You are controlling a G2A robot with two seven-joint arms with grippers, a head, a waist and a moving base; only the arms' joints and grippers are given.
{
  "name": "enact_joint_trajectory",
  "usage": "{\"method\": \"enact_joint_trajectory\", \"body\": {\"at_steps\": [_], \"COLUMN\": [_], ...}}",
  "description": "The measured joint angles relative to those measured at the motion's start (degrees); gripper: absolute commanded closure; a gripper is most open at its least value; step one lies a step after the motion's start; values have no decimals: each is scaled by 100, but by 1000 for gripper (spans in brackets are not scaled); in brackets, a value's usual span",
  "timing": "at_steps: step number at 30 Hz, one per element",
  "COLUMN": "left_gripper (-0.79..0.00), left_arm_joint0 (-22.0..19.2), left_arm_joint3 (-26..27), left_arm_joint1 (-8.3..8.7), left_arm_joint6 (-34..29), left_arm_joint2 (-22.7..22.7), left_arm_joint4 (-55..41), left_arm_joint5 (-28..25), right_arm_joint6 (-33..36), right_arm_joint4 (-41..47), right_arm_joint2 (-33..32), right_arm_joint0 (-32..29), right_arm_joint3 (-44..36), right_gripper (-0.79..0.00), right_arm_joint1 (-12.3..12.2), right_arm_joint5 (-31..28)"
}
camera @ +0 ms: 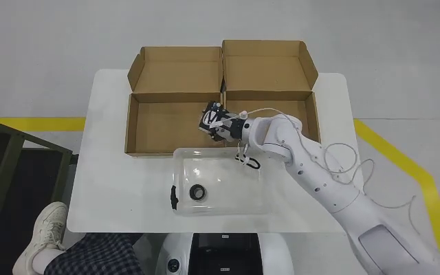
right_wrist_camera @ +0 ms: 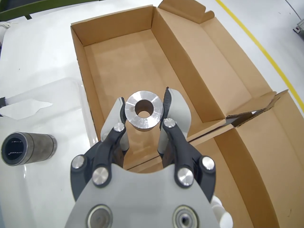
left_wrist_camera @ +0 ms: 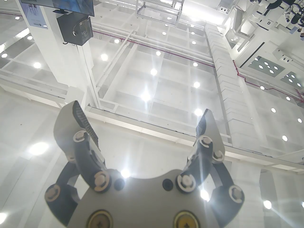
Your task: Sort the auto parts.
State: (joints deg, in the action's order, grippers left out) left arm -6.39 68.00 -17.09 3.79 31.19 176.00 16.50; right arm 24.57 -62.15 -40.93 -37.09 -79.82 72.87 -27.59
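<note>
The right hand (right_wrist_camera: 144, 97) is clamped on a thick-walled silver metal ring (right_wrist_camera: 131, 117), one finger pad pressed to each side of its round outer wall. The ring's flat, machined face is turned toward the wrist, and a stepped round bore runs through its middle. It hangs clear of any surface, directly above the floor of an open brown cardboard box (right_wrist_camera: 118, 72). Only bare cardboard shows below the ring and on past the fingertips to the far end wall. In the top view this hand (camera: 214, 120) sits over the end of that box (camera: 165, 127) nearest the wall it shares with a second brown cardboard box (camera: 275, 110), which lies under the forearm behind the hand. Both lids are folded back flat, on the side away from a clear plastic tray (camera: 220, 206). The tray stands just beside the hand, close against the long wall of the box below it. In the tray stands a dark steel cylinder (right_wrist_camera: 28, 148) upright, its hollow grooved end open to view and well apart from the held ring. The boxes and tray fill the middle of the white table (camera: 103, 172), and bare table top runs out to the rounded edges on either side. The left hand (left_wrist_camera: 140, 110) points up toward the ceiling lights, its two ribbed fingers spread wide apart with nothing between them.
</note>
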Motion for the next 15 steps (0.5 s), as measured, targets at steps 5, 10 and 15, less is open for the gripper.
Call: {"method": "enact_joint_trajectory", "body": {"at_steps": [5,10,15], "left_gripper": [-785,-785,-785], "left_arm_joint0": [0,0,0], "left_arm_joint3": [0,0,0], "left_arm_joint1": [0,0,0], "left_arm_joint6": [0,0,0], "left_arm_joint2": [0,0,0], "left_arm_joint4": [0,0,0], "left_arm_joint5": [0,0,0], "right_arm_joint6": [92,158,204], "right_arm_joint4": [164,108,93], "right_arm_joint2": [83,216,339], "right_arm_joint0": [134,251,369], "right_arm_joint3": [376,660,919], "right_gripper": [0,0,-80], "right_arm_joint1": [122,227,338], "right_arm_joint5": [189,203,156]}}
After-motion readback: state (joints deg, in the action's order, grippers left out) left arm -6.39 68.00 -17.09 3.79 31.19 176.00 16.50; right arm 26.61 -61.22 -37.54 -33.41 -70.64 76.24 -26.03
